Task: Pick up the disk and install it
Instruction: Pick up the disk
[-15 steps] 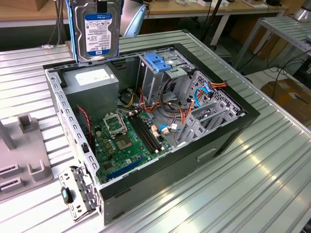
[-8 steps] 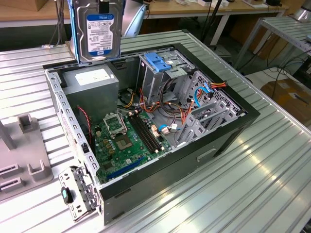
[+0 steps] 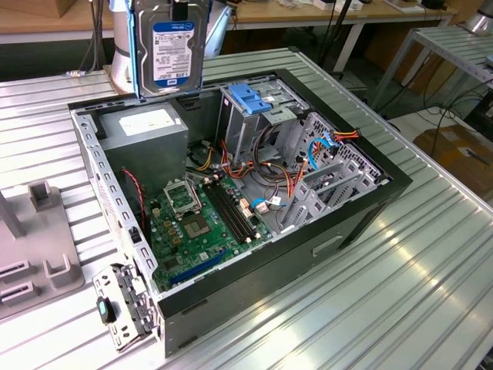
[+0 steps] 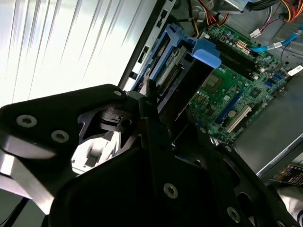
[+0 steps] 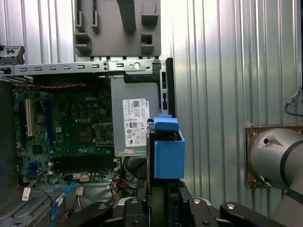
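My black gripper (image 5: 163,198) grasps the flat silver-grey metal disk with blue rails (image 3: 171,48), high at 11 o'clock of the open black computer case (image 3: 370,202). I think I should align its rails carefully with the tall metal cage (image 3: 233,127) at its 4 o'clock

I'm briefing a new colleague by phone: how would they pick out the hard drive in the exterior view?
Find the open black computer case on the ribbed metal table. Above its far corner, over the grey power-supply box, hangs the flat silver-grey hard drive, upright in the air. Unlike the box below, it carries a blue-and-white label and blue plastic side rails.
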